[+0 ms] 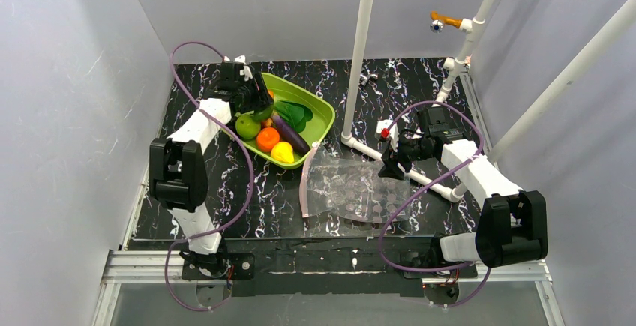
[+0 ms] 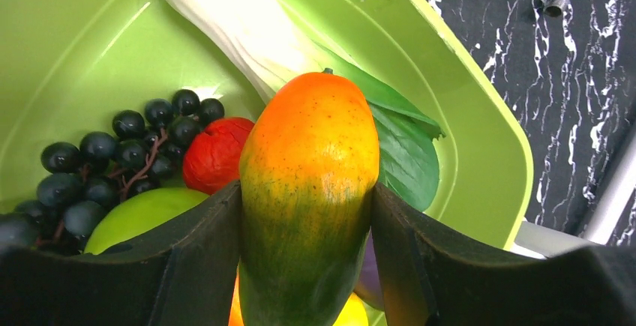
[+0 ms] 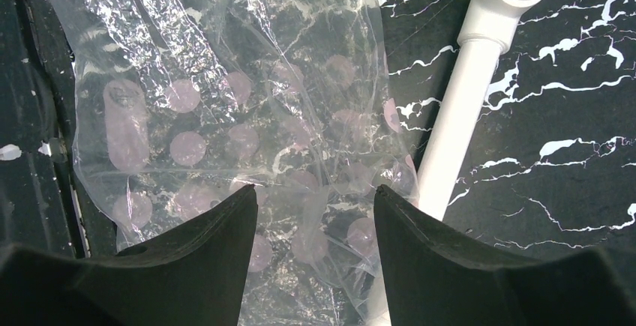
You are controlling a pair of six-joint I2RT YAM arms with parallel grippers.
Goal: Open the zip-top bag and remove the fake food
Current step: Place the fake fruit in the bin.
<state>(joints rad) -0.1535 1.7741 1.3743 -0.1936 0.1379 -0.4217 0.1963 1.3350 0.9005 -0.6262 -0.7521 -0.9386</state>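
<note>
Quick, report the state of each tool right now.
Left tool: shut on the orange-green fruit.
Right tool: open, above the clear bag.

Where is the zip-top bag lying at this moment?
In the top view, the zip-top bag lies flat on the table, right of centre, between the green tray and the right gripper, its pink zip strip facing the tray.

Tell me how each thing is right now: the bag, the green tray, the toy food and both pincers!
Zip-top bag: lying flat and crinkled, looks empty.
Green tray: upright, holding the fake food.
Mango: gripped, held above the tray.
Left pincer: shut on the mango.
Right pincer: open, holding nothing, over the bag.
</note>
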